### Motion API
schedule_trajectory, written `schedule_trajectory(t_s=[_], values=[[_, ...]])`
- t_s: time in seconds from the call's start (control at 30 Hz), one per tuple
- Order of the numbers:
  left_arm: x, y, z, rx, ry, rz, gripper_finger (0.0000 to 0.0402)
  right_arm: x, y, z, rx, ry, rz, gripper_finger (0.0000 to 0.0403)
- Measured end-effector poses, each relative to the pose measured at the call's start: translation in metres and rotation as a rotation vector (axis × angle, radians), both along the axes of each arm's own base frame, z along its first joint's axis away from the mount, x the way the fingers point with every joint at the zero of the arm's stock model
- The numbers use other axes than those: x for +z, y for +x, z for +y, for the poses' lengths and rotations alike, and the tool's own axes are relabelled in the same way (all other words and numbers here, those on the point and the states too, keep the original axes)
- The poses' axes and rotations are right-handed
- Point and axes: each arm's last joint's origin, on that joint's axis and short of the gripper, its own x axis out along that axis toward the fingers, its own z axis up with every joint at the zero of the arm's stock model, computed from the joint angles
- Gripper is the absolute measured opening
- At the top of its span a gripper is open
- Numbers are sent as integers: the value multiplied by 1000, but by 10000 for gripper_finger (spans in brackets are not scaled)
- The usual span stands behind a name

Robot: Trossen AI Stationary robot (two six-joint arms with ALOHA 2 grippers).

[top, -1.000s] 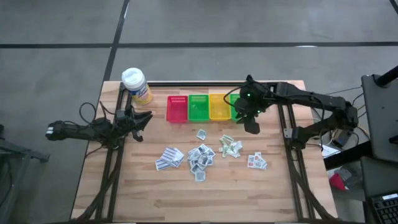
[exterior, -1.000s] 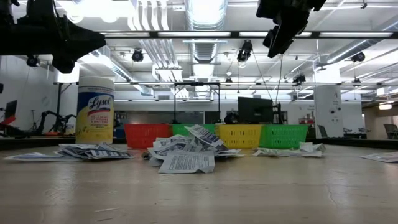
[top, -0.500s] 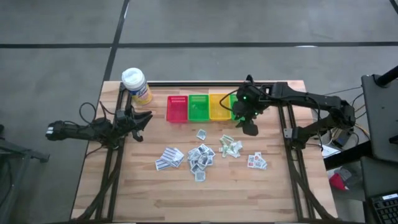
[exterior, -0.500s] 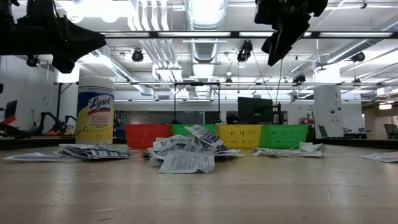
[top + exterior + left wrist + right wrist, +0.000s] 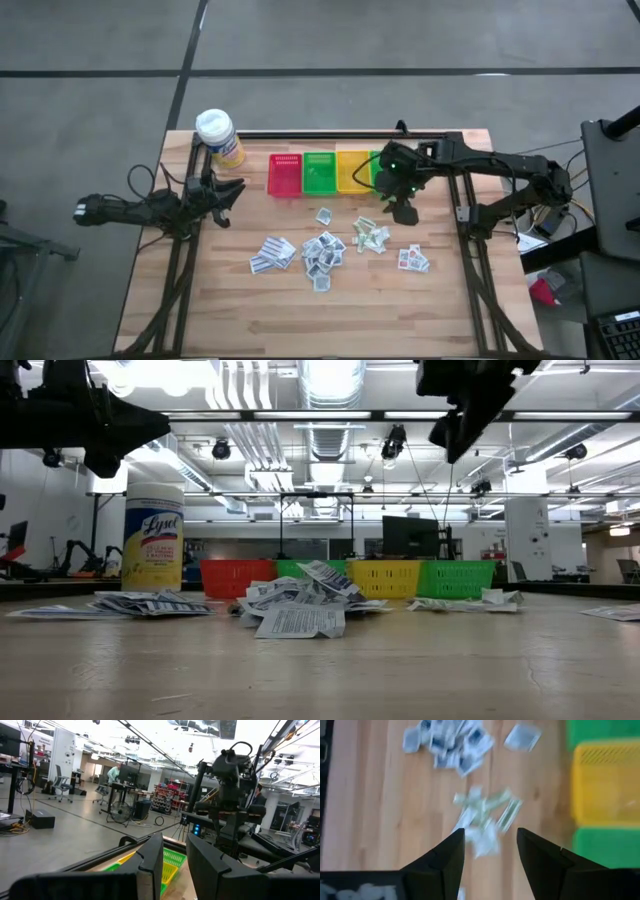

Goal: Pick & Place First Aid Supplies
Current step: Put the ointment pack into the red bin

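The first aid supplies lie loose on the wooden table in several small heaps: one with grey print [image 5: 272, 252], one with blue print [image 5: 323, 250], one with green print [image 5: 370, 234], one with red print [image 5: 412, 260], and a single sachet [image 5: 323, 215]. My right gripper [image 5: 403, 212] hangs open above the table, between the bins and the green-printed heap [image 5: 485, 815], with nothing between its fingers. My left gripper [image 5: 238, 188] waits open at the table's left edge, pointing level toward the bins.
A row of bins stands at the far side: red [image 5: 284, 174], green [image 5: 319, 172], yellow [image 5: 351, 171] and a second green one [image 5: 378, 168], partly under my right arm. A white-capped yellow bottle [image 5: 218, 135] stands at the far left corner. Bare wood lies toward the near edge.
My right gripper has drifted a little from above the bins toward the table's near edge and slightly down, coming closer to the green-printed heap. The sachets and my left arm have kept still.
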Motion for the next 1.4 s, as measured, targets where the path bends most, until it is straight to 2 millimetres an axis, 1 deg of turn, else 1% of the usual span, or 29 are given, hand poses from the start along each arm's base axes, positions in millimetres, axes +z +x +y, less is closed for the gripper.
schedule_trajectory(t_s=[0.2, 0.27, 0.37, 0.47, 0.63, 0.73, 0.87, 1.07, 1.2, 1.4], values=[[0, 0, 0, 0, 0, 1, 83, -10, -17, 22, -11, 68, 236, 177], [0, 0, 0, 0, 1, 2, 83, -14, -19, 29, -15, 78, 274, 178], [0, 0, 0, 0, 1, 3, 83, -21, -19, 41, -3, 85, 293, 176], [-1, 0, 0, 0, 1, 3, 83, -32, -19, 54, 36, 86, 298, 176], [-1, 0, 0, 0, 2, 4, 83, -60, -20, 74, 124, 73, 275, 180], [-1, 0, 0, 0, 2, 4, 83, -77, -20, 82, 168, 68, 242, 180], [-1, 0, 0, 0, 0, 4, 83, -98, -23, 86, 189, 67, 218, 182], [-1, 0, 0, -1, 0, 3, 83, -123, -31, 85, 128, 63, 237, 182], [-1, 0, 0, -1, -1, 2, 83, -131, -32, 83, 81, 3, 222, 183], [-1, 0, 0, -1, -2, 1, 83, -137, -34, 83, 47, -7, 223, 185]])
